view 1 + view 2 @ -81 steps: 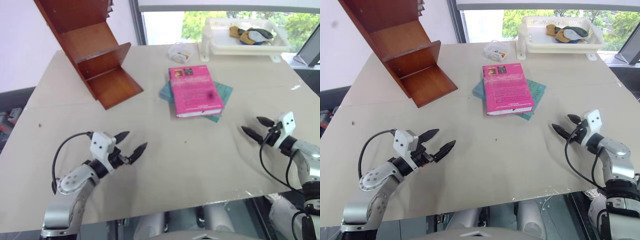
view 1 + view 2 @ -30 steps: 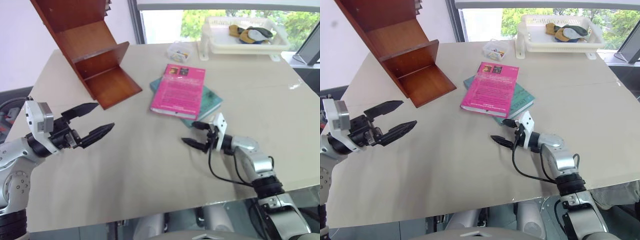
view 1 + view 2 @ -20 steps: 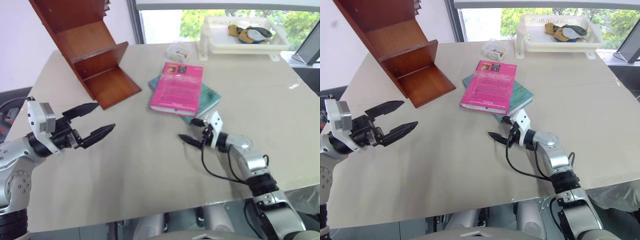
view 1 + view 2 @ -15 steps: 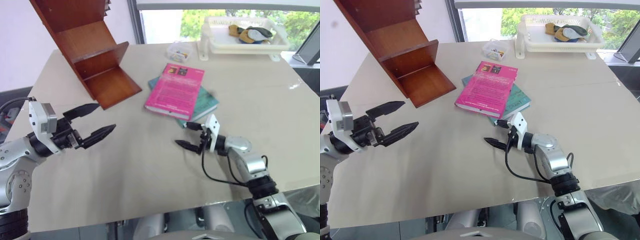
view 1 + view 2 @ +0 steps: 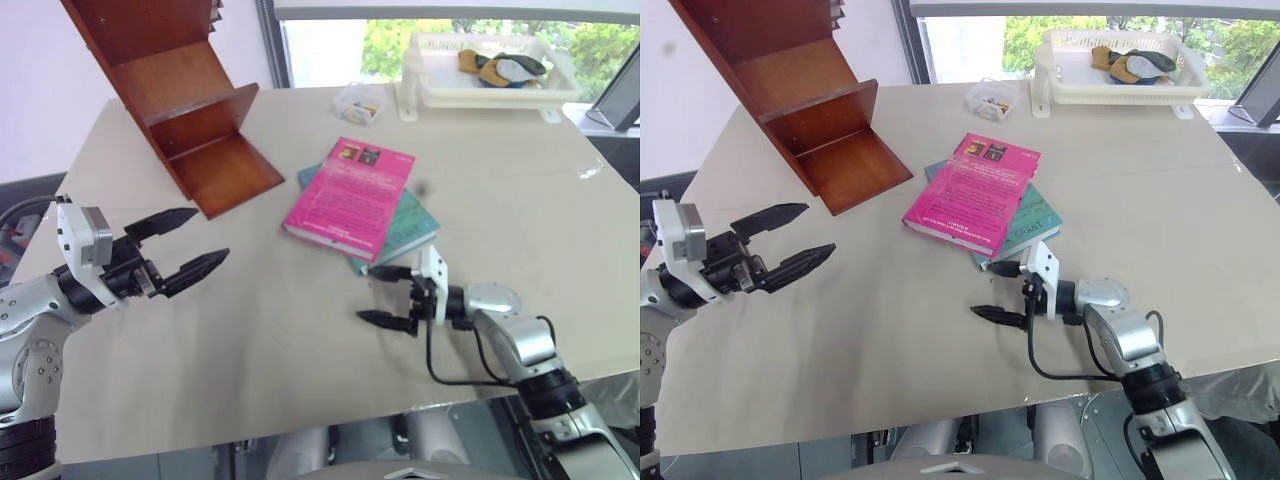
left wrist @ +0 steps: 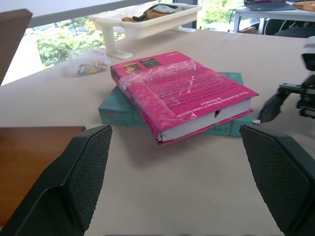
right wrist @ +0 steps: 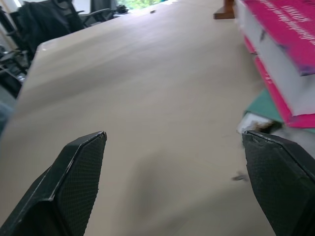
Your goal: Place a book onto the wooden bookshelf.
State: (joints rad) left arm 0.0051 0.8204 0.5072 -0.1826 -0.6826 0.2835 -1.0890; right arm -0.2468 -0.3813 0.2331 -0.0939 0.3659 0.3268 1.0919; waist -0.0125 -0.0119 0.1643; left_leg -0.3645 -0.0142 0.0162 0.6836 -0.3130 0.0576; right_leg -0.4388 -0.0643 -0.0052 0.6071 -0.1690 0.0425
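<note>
Book (image 5: 349, 193) atop teal book (image 5: 408, 228), just beyond right gripper (image 5: 391, 296) jaws apart, left gripper (image 5: 190, 243) jaws apart

Where things sit on the table

The book (image 5: 349, 194) lies on top of another book (image 5: 405, 229) near the middle of the table (image 5: 300, 350). The bookshelf (image 5: 178, 110) stands at the far left. A small box (image 5: 360, 103) sits behind the books, and a tray (image 5: 487, 75) stands to its right at the far edge. The left gripper (image 5: 192, 245) is over the near left side, below the bookshelf. The right gripper (image 5: 388, 296) is just in front of the books, near their front corner.
</note>
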